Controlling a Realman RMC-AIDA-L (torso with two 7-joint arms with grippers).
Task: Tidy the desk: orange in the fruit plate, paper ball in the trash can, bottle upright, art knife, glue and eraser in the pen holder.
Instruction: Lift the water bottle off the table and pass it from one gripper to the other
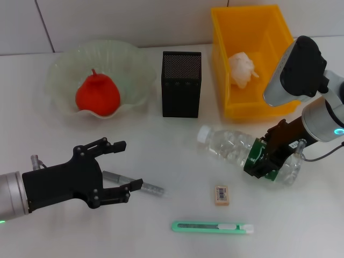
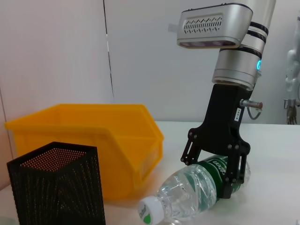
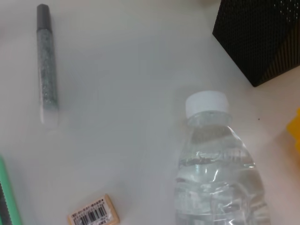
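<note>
The bottle (image 1: 247, 151) lies on its side on the white tabletop (image 1: 161, 140), white cap toward the pen holder (image 1: 181, 84) and its base toward the robot's right. The right end effector (image 1: 262, 159) comes down from above and has its black fingers (image 2: 233, 174) straddling the bottle at the green label, one on each side, pressed against the plastic, so it holds the bottle where it lies. In the left wrist view the bottle's body touches the tabletop along its length, with the cap low and near the pen holder's corner.

The left end effector (image 1: 122, 166) hovers low over the near left part of the tabletop, its fingers spread wide with nothing between them. The glue (image 1: 134, 183) lies flat just under and beyond those fingertips, partly covered by the lower finger.

The orange (image 1: 97, 94) sits in the fruit plate (image 1: 64, 75) at the far left. The paper ball (image 1: 242, 69) rests inside the trash can (image 1: 223, 59) at the far right, beside the pen holder, which stands upright between plate and bin.

The eraser (image 1: 221, 194) lies flat on the tabletop, barcode label up, near the bottle's cap end and apart from it. The art knife (image 1: 212, 227) lies flat nearest the robot, lengthwise across the view, just past the eraser
</note>
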